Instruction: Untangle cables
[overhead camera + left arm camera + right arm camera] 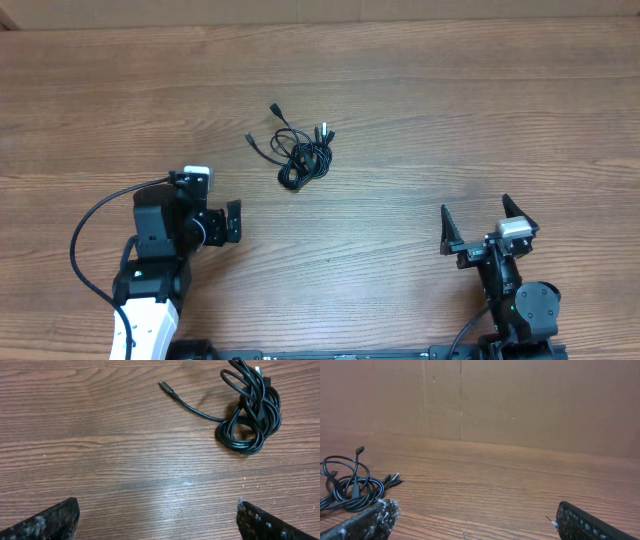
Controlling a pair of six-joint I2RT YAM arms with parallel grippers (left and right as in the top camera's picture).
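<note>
The cables [303, 160] lie bunched in a small black knot on the wooden table, left of centre and toward the far side, with a few plug ends sticking out. My left gripper [236, 222] sits open, nearer and to the left of the knot, apart from it. In the left wrist view the cables [250, 415] are at the upper right, and the gripper [157, 501] has bare wood between its wide-spread fingers. My right gripper [475, 205] stands open at the near right, far from the knot. Its wrist view shows the cables [350, 487] at the far left, with the gripper [476, 505] holding nothing.
A brown cardboard wall [520, 405] rises behind the far table edge [320, 20]. The left arm's thick black cable [85, 250] loops out over the near left of the table. Bare wood surrounds the knot on all sides.
</note>
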